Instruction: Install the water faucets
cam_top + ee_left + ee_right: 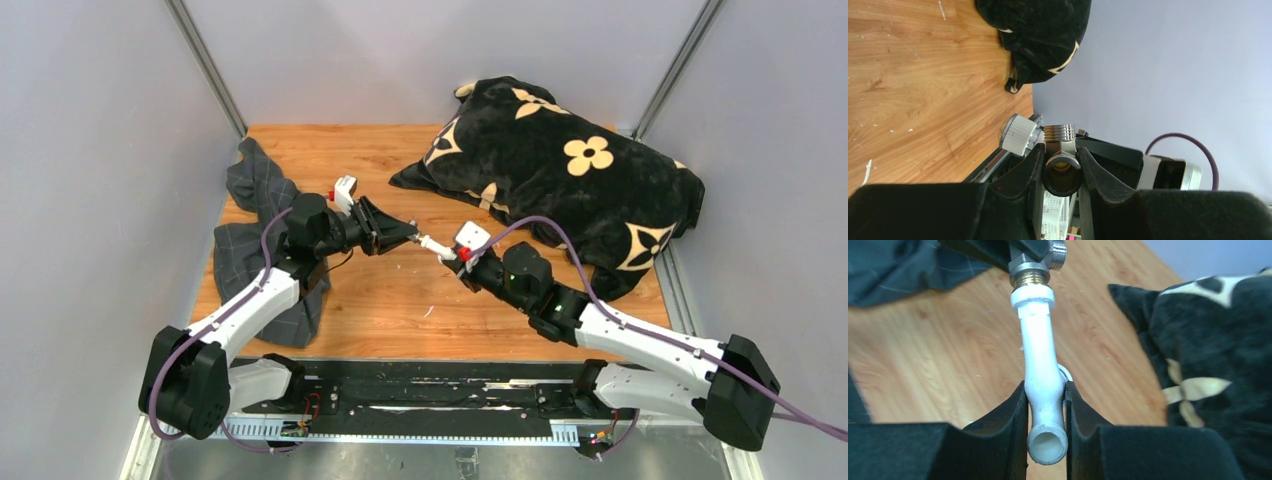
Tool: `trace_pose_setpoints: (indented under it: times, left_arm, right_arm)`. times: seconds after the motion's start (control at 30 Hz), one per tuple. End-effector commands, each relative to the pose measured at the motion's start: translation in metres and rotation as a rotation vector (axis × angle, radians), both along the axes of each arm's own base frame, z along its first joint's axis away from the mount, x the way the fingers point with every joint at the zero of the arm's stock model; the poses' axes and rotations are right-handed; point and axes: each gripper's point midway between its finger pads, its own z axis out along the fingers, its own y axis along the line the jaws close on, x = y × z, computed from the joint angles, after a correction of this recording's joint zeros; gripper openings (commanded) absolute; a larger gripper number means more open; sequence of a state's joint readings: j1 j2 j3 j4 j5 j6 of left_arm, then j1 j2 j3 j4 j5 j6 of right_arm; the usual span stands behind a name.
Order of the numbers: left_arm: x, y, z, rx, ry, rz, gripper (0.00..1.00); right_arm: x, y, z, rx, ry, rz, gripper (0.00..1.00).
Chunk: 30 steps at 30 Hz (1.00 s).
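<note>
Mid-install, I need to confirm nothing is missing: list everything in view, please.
white tap body: one, white, mid-table, between the right jaws, collar against the T-piece
metal T-piece: one, grey, between the left jaws
checked cloth: one, grey, table's left edge
flowered cushion: one, black and cream, back right
table: one, wooden
left arm, right arm: two, black and white, near edge; both jaws shut on their parts
</note>
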<state>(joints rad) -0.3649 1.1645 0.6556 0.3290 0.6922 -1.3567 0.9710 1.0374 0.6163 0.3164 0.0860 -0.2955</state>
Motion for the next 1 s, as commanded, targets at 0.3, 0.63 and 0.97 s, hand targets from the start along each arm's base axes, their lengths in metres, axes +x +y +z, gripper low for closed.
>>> trace_pose_setpoints:
  times: [0.3,0.63,0.97]
  left_arm:
    - [-0.001,-0.001,0.036,-0.122,-0.127,0.002,0.00]
    - [-0.002,0.003,0.042,-0.144,-0.174,0.029,0.00]
    - [-0.001,0.004,0.044,-0.150,-0.188,0.036,0.00]
  right_arm:
    - [-0.044,0.020,0.065,0.810,1.055,0.292,0.01]
    - [-0.037,0.014,0.099,1.175,1.437,0.531,0.00]
    - [-0.031,0.018,0.074,1.123,1.481,0.497,0.09]
